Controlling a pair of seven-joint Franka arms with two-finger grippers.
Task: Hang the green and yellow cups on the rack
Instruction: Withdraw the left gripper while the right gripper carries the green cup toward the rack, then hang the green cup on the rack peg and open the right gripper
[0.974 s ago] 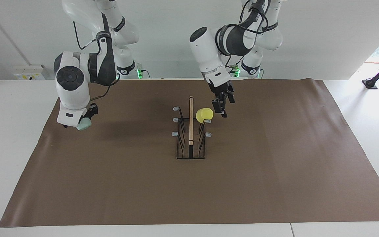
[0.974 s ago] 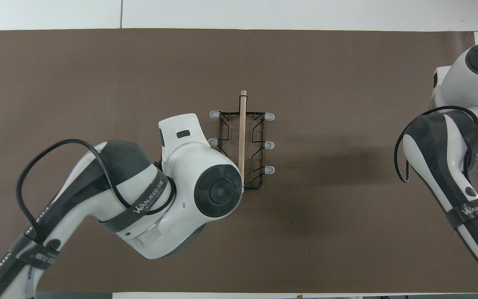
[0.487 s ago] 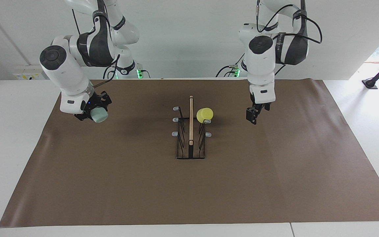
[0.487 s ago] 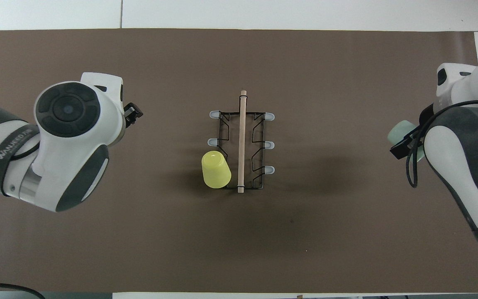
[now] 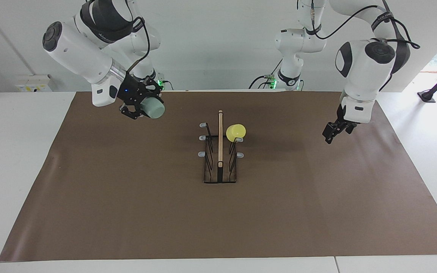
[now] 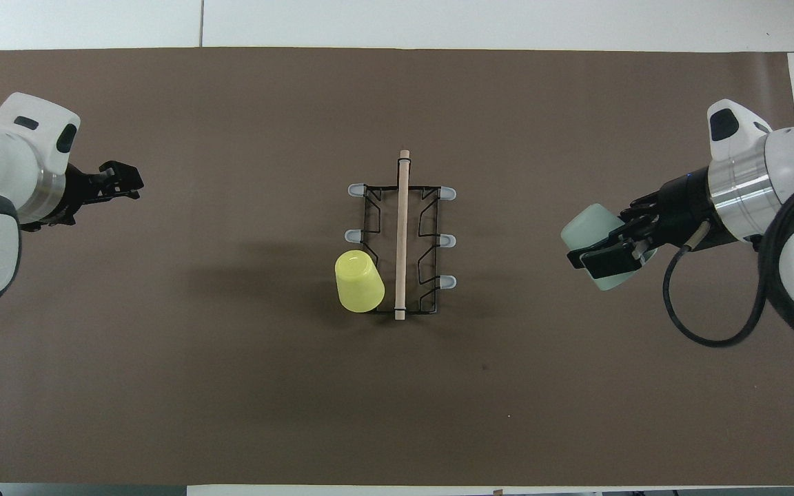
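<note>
While held off the mat, green cup sits clamped in right gripper, well apart from rack; yellow cup hangs on rack prong at left arm's side; left gripper open, empty, over mat

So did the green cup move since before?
Yes. The green cup, held by the right gripper, has travelled toward the rack, which stayed put.

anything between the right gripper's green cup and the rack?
Nothing. In the overhead view only bare brown mat lies between the pale mint green plastic cup, held by the right gripper, and the black wire rack. Its prongs on that side are free.
</note>
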